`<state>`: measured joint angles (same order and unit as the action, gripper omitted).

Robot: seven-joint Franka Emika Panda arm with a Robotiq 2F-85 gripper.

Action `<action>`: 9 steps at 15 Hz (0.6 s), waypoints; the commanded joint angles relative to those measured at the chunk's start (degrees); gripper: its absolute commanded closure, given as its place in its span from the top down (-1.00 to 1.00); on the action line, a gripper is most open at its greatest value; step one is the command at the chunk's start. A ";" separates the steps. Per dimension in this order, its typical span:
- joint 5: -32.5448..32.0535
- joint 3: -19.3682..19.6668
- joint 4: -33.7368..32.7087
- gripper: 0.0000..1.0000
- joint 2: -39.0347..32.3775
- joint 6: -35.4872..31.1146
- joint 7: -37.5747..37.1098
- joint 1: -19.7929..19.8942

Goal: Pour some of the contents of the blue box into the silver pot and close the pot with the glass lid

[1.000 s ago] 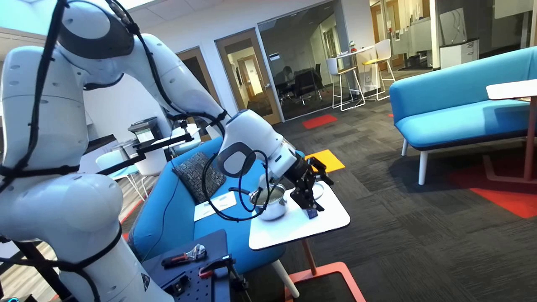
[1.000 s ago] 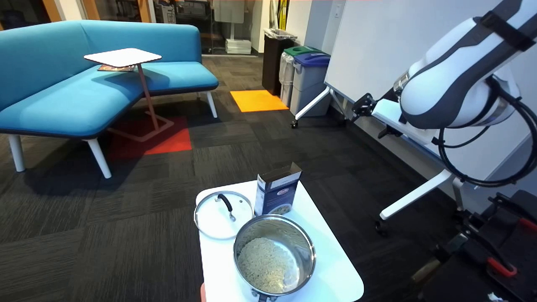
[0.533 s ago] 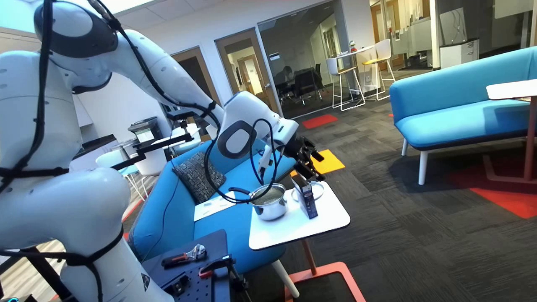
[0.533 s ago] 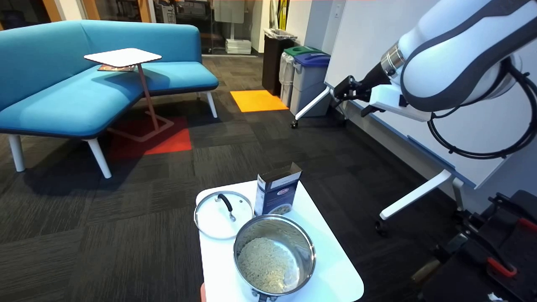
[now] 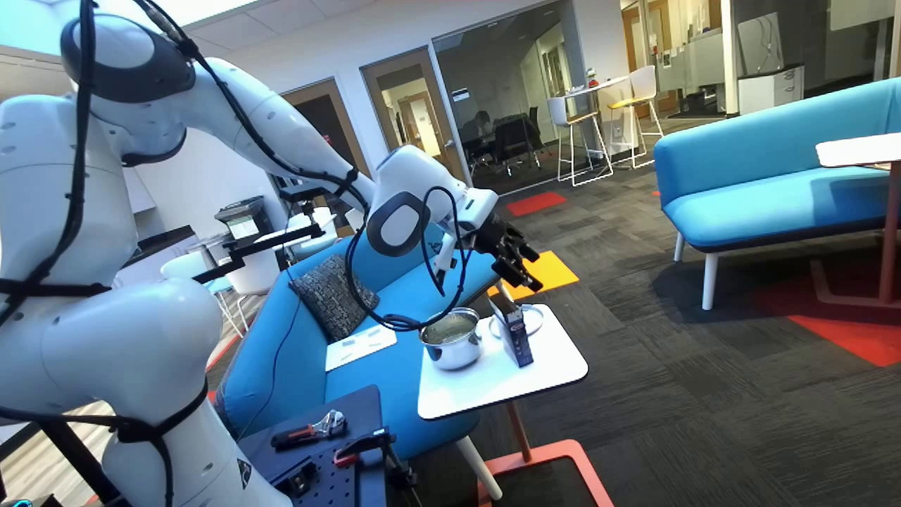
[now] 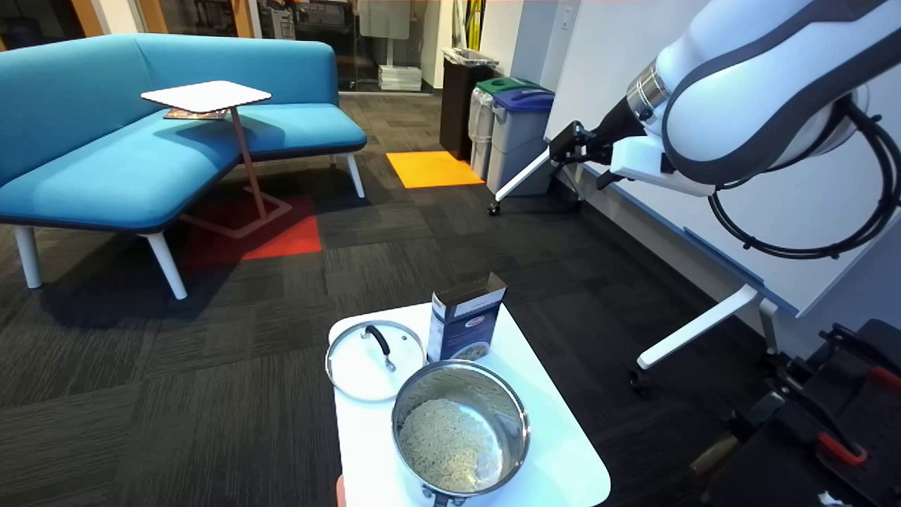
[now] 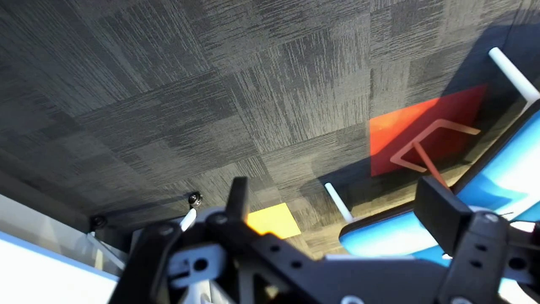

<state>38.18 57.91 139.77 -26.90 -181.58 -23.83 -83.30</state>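
The blue box [image 6: 463, 324] stands upright with its top open on the small white table, behind the silver pot [image 6: 503, 412]. It also shows in an exterior view [image 5: 519, 339]. The pot, also in an exterior view [image 5: 456, 354], has pale grains [image 6: 443, 443] over part of its bottom and no lid on it. The glass lid [image 6: 359, 370] lies flat on the table beside the box and pot; an exterior view shows part of it [image 5: 536, 321]. My gripper [image 7: 337, 194] is open and empty. In an exterior view it hangs tilted above the box, apart from it [image 5: 533, 270].
The small white table [image 5: 486, 391] stands beside a blue sofa [image 5: 274, 352]. A dark bench [image 5: 362, 415] with a wrench [image 5: 313, 429] is near my base. A whiteboard [image 6: 781, 239] stands at the side. The wrist view shows carpet [image 7: 295, 84] and another blue sofa [image 7: 388, 236].
My gripper has risen from low over the box, where it hid most of the box in an exterior view, to well above it. The box, pot and lid have not moved.
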 commanded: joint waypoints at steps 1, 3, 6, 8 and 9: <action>-4.86 -3.31 -3.13 1.00 7.08 2.29 6.82 4.02; -8.00 -4.36 -6.65 1.00 7.67 6.49 8.90 5.06; -10.47 -8.32 -12.68 1.00 9.62 14.61 13.28 8.55; -17.88 -17.15 -16.62 1.00 11.81 19.75 11.22 16.90; -18.99 -21.48 -19.10 1.00 11.57 22.55 12.39 20.27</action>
<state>26.23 47.70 125.82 -18.56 -166.15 -11.73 -73.64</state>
